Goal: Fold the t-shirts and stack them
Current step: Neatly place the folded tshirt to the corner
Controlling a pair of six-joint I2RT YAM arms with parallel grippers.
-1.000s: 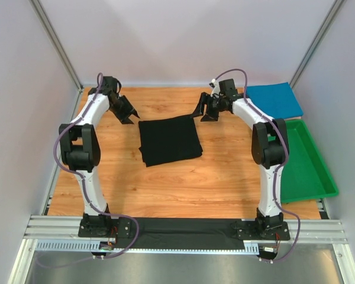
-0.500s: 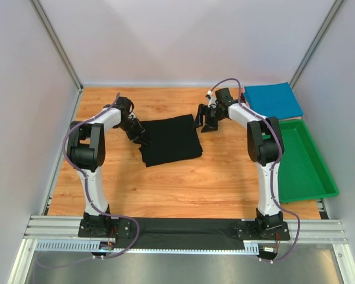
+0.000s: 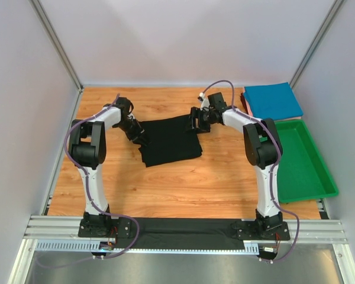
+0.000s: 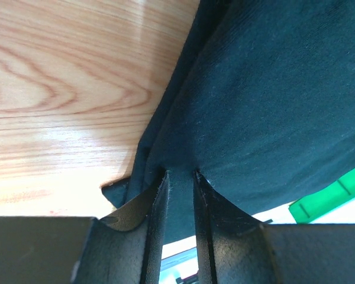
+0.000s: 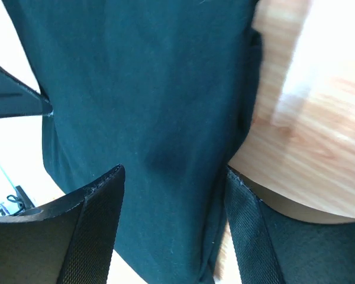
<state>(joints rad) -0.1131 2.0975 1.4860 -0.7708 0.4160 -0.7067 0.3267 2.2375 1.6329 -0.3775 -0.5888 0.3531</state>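
At table (image 3: 165,183) centre, folded black t-shirt (image 3: 168,140) lies flat. Left gripper (image 3: 142,138) at its 9 o'clock edge: fingers (image 4: 155,225) narrow, cloth pinched between. Right gripper (image 3: 196,123) at 1 o'clock corner: fingers (image 5: 94,236) wide, straddling cloth.

a folded t-shirt (image 3: 168,141) is laid at the middle of the table (image 3: 183,183), slightly toward the far side. the left gripper (image 3: 141,137) is set at its left edge, the right gripper (image 3: 196,121) over its far right corner. a second folded t-shirt (image 3: 273,100) is placed in the far right corner, well apart from the first. a tray (image 3: 305,168) is set just near of it, along the right edge.
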